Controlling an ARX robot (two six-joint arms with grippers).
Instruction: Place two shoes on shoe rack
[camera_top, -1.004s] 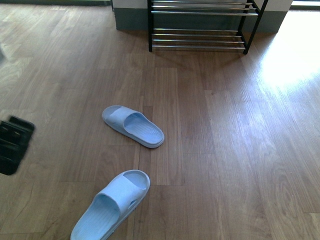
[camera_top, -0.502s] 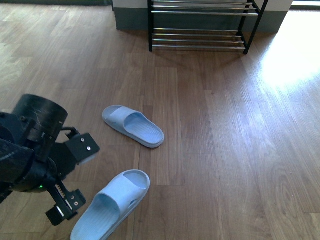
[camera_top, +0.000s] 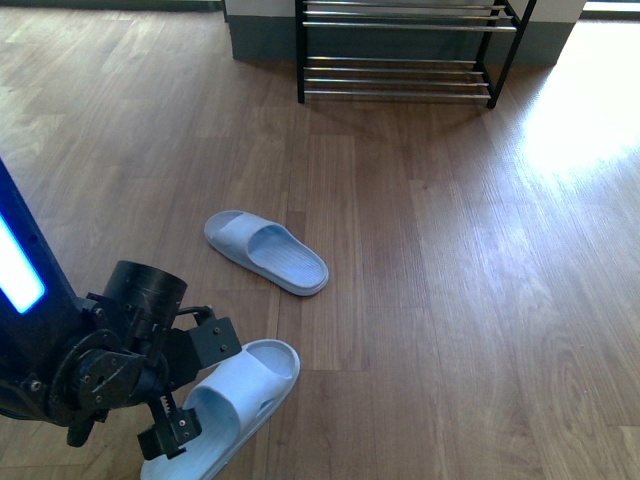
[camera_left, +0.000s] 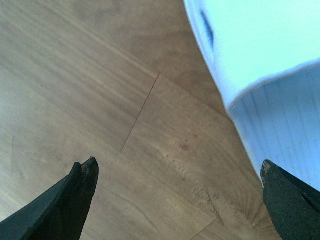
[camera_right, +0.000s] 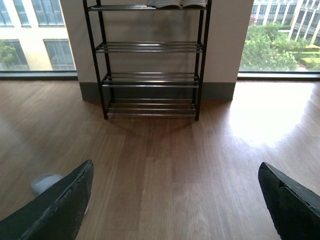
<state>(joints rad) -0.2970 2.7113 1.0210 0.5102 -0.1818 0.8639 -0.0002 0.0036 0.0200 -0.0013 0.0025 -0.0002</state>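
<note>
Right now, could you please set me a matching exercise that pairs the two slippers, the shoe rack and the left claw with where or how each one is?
Things:
1. near slipper
2. far slipper
3. shoe rack
4. left claw

Descriptions:
A. stands farthest from the robot
B. open, jaws spread wide
C. lies by itself, nothing beside it
D. lies nearest the robot, right at the left claw

Pairs: 1-D, 2-C, 3-A, 4-B
</note>
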